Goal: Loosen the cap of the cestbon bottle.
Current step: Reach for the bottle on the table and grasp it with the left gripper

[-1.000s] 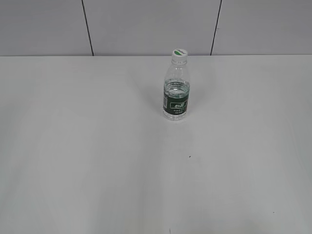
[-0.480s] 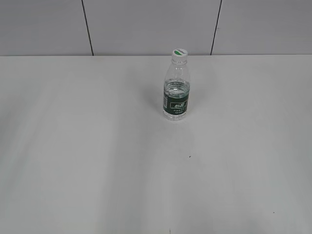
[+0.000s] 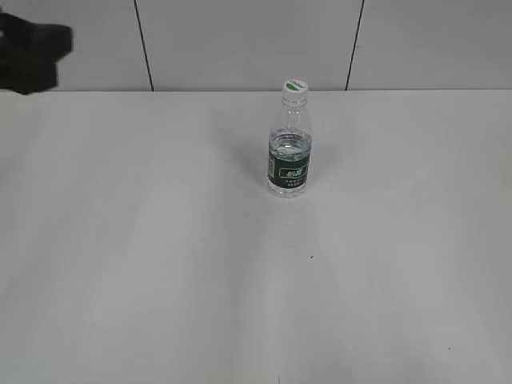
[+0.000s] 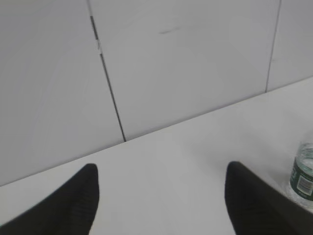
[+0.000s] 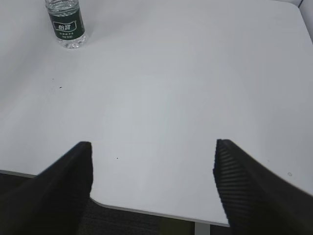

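With both grippers' fingers spread and empty, the light cestbon bottle [image 3: 288,156] may tip if its cap [image 3: 294,87] is twisted unbraced.

Cestbon bottle [image 3: 289,160] green label w/ white lettering, too small to read; no other text.

both grippers spread wide, holding nothing

the left gripper [image 4: 161,188] shows two dark ribbed fingers [image 4: 73,205] rising from the lower left and lower right of its wrist frame, far apart. in the exterior frame a blurred dark part of the left arm [image 3: 32,56] sits at the upper left corner. the right gripper [image 5: 152,159] shows its fingers [image 5: 249,191] likewise set wide at the bottom corners of its wrist frame; it does not appear in the exterior frame.
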You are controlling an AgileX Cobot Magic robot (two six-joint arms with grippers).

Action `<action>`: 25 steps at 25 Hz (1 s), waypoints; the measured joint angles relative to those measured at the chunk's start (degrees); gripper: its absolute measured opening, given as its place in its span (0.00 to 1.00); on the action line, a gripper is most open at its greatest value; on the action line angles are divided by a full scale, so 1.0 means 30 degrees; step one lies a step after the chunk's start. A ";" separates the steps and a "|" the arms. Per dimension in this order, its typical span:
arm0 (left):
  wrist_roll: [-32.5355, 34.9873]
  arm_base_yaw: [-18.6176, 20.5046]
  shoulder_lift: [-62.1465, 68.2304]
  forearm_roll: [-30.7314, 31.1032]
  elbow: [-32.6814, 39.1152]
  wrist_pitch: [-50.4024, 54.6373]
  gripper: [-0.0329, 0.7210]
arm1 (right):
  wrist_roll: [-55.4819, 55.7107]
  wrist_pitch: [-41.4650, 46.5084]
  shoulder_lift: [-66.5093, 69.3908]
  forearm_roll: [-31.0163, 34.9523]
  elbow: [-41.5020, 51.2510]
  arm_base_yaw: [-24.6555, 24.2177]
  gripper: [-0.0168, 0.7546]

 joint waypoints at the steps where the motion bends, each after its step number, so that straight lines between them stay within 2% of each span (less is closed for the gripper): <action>1: 0.0019 -0.0748 0.0703 0.0140 0.0000 -0.0798 0.69 | 0.0000 0.0000 0.0000 0.0000 0.0000 0.0000 0.78; 4: -0.0375 -0.2219 0.2662 0.0337 0.0017 -0.2916 0.69 | 0.0000 0.0000 0.0000 0.0000 0.0000 0.0000 0.78; 8: -0.2952 -0.2707 0.5151 0.1674 0.0060 -0.5181 0.68 | 0.0000 0.0000 0.0000 0.0000 0.0000 0.0000 0.78; 15: -1.0548 -0.2729 0.9401 0.7815 0.1149 -0.9092 0.67 | 0.0000 0.0000 0.0000 0.0000 0.0000 0.0000 0.78; 18: -1.3144 -0.2729 1.1178 1.1393 0.1297 -1.0531 0.67 | 0.0000 0.0000 0.0000 0.0000 0.0000 0.0000 0.78; 21: -1.4407 -0.2755 1.2637 1.3896 0.1319 -1.2834 0.66 | 0.0000 0.0000 0.0000 0.0000 0.0000 0.0000 0.78; 25: -1.4760 -0.2762 1.4318 1.4851 0.1319 -1.5919 0.66 | 0.0000 0.0000 0.0000 0.0000 0.0000 0.0000 0.78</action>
